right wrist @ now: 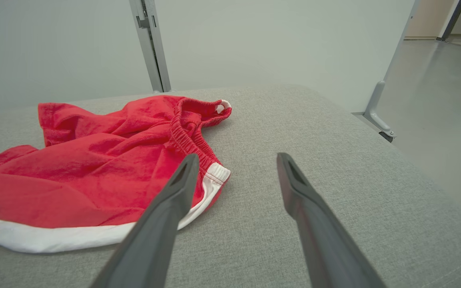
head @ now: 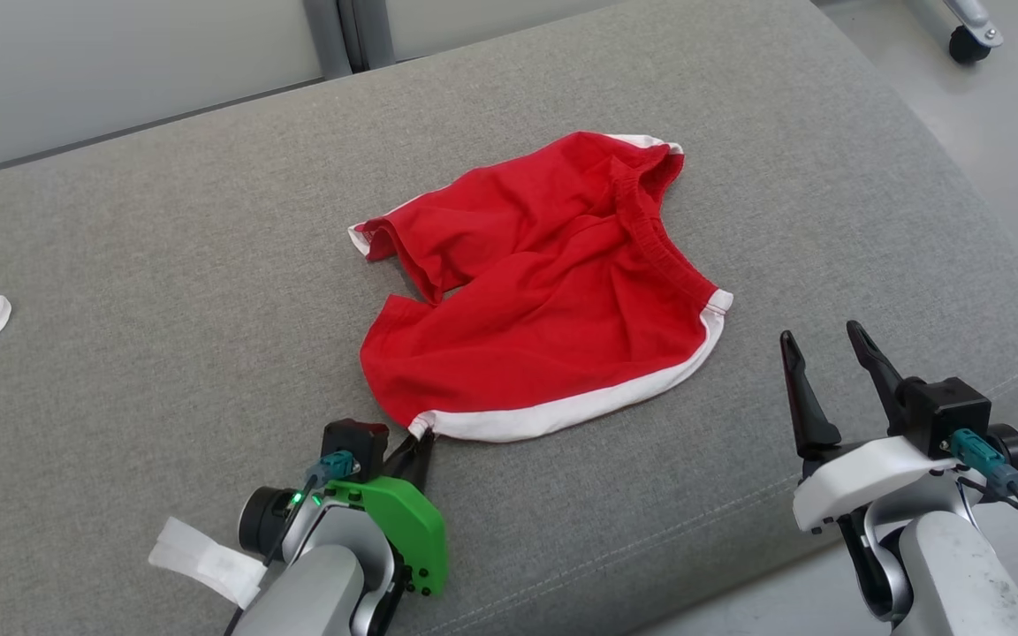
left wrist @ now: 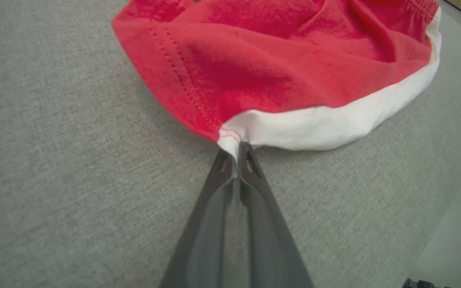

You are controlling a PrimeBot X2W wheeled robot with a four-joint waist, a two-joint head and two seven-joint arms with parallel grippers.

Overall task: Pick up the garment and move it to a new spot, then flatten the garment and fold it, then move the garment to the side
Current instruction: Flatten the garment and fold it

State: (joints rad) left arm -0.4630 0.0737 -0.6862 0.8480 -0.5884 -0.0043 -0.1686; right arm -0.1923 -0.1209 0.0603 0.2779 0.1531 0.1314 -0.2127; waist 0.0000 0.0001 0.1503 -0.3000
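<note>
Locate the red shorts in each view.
Head: shorts centre, on the cushion.
Left wrist: shorts along the top, left gripper shut on their corner.
Right wrist: shorts at left.
Shared landmark: white hem.

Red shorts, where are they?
In the head view, the red shorts lie midway on the grey cushion, their near white corner pinched by the left gripper.

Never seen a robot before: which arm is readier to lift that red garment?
Left: the left end effector is shut on a white-trimmed corner of the garment, while the right end effector stands open beside it, touching nothing.
</note>
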